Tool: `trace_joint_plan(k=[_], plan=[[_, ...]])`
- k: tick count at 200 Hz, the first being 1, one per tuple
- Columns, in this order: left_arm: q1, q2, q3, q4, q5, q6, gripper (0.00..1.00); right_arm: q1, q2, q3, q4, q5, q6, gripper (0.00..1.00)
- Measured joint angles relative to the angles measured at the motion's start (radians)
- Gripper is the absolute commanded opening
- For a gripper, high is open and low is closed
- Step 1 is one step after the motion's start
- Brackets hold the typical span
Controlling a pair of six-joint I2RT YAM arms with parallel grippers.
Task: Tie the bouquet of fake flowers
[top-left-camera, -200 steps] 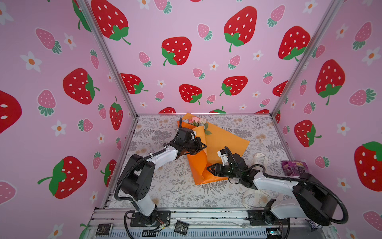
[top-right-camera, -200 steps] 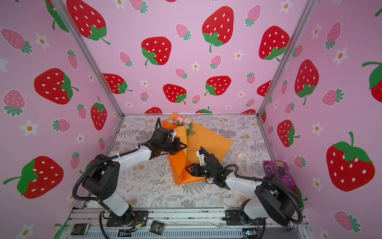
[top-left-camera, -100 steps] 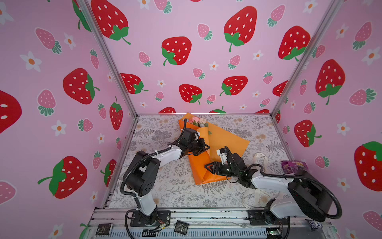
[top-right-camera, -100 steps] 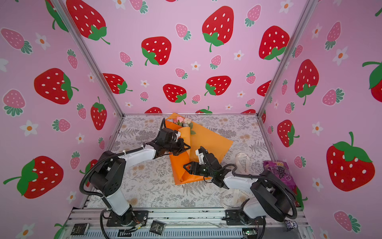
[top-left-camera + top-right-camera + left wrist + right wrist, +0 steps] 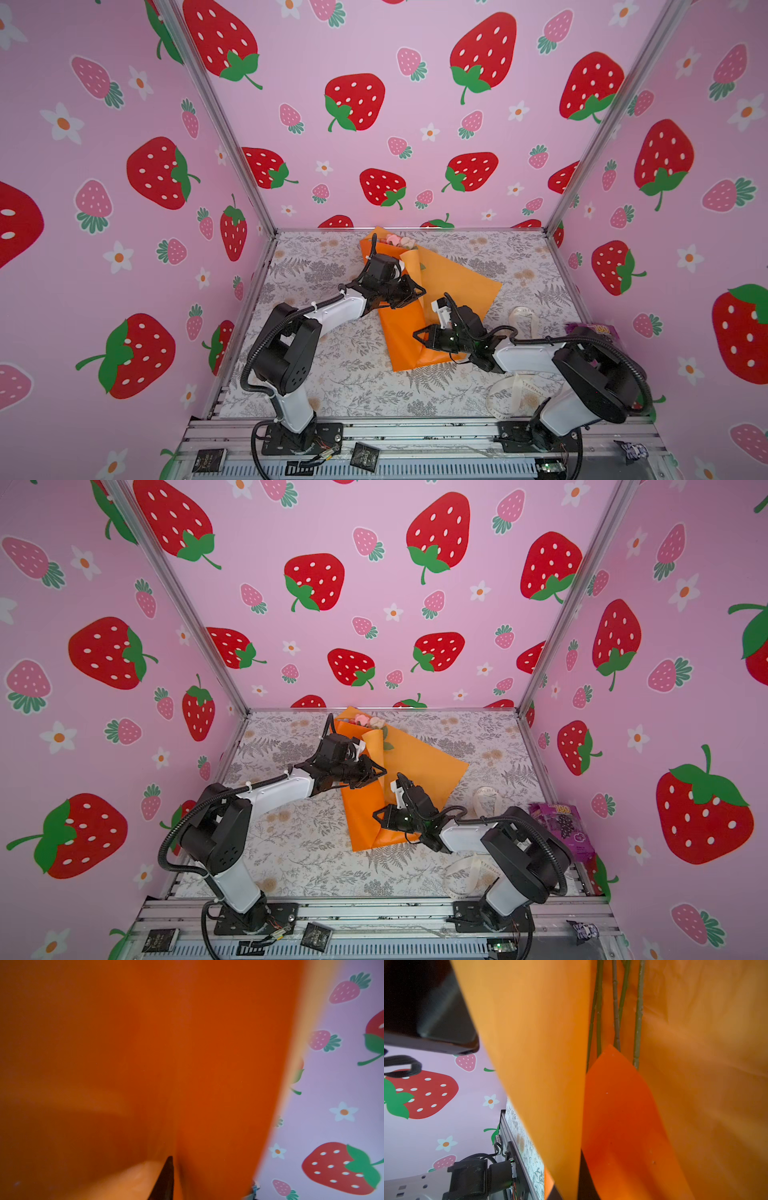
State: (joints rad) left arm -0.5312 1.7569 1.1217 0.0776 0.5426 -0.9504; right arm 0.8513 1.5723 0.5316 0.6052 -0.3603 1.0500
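clamping shut just now: right end effector [image 5: 418, 335] on the near fold of the orange wrapping paper [image 5: 457, 286], so the wrap looks held for tying.
ribbon [image 5: 532, 390] in front reads "eternal", purple packet [image 5: 561, 825] "100"; left end effector [image 5: 415, 293] at mid-wrap, grip unclear; bouquet of fake flowers [image 5: 399, 241] lies in the paper, blooms toward the table's [image 5: 332, 374] far edge.

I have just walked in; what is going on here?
Two robot arms are handling the bouquet of fake flowers in its orange paper. The right gripper is shut on a paper flap near the stems; the left gripper is against the wrap nearer the blooms, jaws unclear. The cream ribbon lies loose beside the right arm, so nothing is tied yet.
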Motion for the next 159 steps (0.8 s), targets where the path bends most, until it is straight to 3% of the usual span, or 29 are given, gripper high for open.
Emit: trace_joint_plan(k=[26, 47, 87, 127, 159], plan=[[0.010, -0.077, -0.016, -0.065, -0.016, 0.051, 0.66, -0.010, 0.039, 0.000, 0.000, -0.008, -0.009, 0.06], [0.030, -0.189, -0.047, -0.111, -0.031, 0.095, 0.70, -0.014, 0.060, 0.000, 0.000, -0.017, -0.020, 0.06], [0.094, -0.324, -0.095, -0.180, -0.060, 0.164, 0.47, -0.015, 0.071, 0.000, -0.002, -0.019, -0.027, 0.06], [0.205, -0.213, -0.174, -0.153, -0.009, 0.140, 0.44, -0.016, 0.071, 0.003, -0.029, -0.019, -0.042, 0.07], [0.210, -0.073, -0.175, -0.099, 0.046, 0.116, 0.43, -0.017, 0.071, 0.009, -0.061, -0.019, -0.060, 0.08]])
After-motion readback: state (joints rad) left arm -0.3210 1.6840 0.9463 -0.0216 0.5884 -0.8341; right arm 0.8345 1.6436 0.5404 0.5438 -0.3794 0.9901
